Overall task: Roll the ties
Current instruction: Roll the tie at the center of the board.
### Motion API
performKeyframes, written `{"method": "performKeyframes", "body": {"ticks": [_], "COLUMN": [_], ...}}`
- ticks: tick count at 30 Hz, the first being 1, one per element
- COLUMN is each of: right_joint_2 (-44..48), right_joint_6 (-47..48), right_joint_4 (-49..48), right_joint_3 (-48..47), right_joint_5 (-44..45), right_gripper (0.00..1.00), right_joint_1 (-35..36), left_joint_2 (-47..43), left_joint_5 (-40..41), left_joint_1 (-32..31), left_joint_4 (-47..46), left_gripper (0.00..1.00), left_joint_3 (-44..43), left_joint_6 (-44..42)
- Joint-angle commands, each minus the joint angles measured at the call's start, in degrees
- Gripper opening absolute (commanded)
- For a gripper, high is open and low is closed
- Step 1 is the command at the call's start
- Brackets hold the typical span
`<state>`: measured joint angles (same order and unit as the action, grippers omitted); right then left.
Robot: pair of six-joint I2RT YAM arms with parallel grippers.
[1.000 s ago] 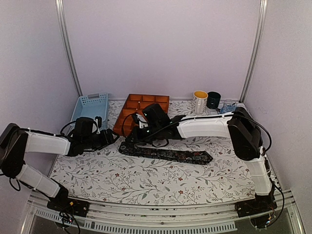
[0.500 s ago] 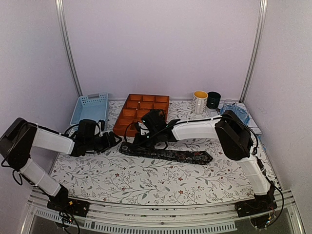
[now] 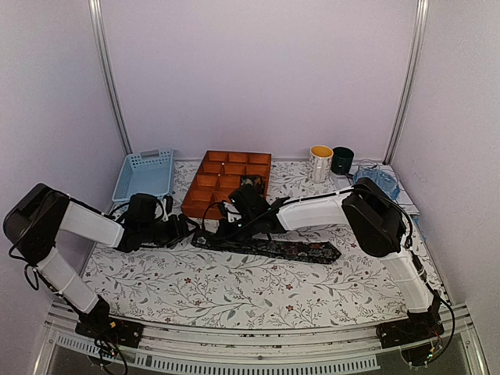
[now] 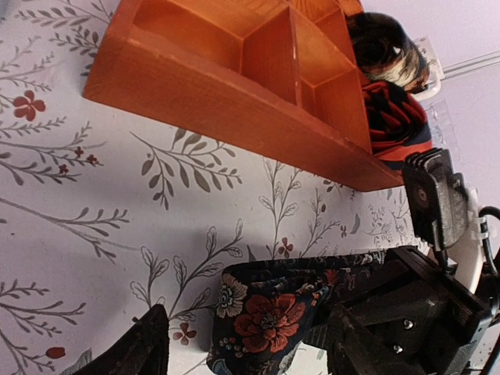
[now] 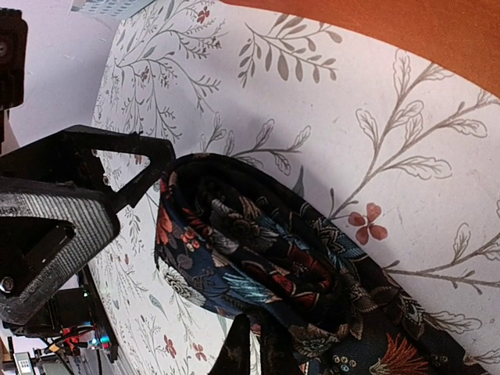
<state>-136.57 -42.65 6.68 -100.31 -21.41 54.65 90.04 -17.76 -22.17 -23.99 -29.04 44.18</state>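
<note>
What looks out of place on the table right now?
Nothing stands out. The flat tie lies straight before the orange tray, its left end doubled over where the right pincer pinches it; two rolled ties sit inside tray compartments. Nothing spilled or damaged.

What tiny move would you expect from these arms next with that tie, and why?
Likely the left end effector should move onto the folded end and close on it, while the right one stays still. The right one looks closed on that fold, the rest of the tie lies flat and unrolled, and the open left end effector sits astride the end, able to steady it.
</note>
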Motion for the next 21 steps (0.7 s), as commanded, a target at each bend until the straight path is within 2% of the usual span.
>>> {"method": "performKeyframes", "body": {"ticks": [1,8,16,21], "right_joint_2": [-2.4,-2.0,-1.9,-2.0], "right_joint_6": [-0.8,-0.9,-1.3,-1.4], "right_joint_4": [0.4,-0.1,-0.5,-0.8], "right_joint_3": [2.6,2.7,2.8,2.9], "right_joint_5": [1.3,1.0,0.5,0.1], "right_gripper": [0.06,0.06,0.06,0.06], "right_joint_1": [-0.7,-1.1,-1.3,-1.3], "left_joint_2": [2.1,5.1,8.8,10.4], "left_joint_5": [-2.4,-4.3,-7.5,-9.3], "left_joint_1": [0.5,0.1,0.0,0.0], "left_joint_4": [-2.6,-4.5,-9.0,-11.8], "left_gripper": [0.67,0.65,0.58,0.49], "left_joint_3": [0.1,-0.4,-1.0,-1.0], "left_joint_6": [0.4,0.7,1.8,2.6]}}
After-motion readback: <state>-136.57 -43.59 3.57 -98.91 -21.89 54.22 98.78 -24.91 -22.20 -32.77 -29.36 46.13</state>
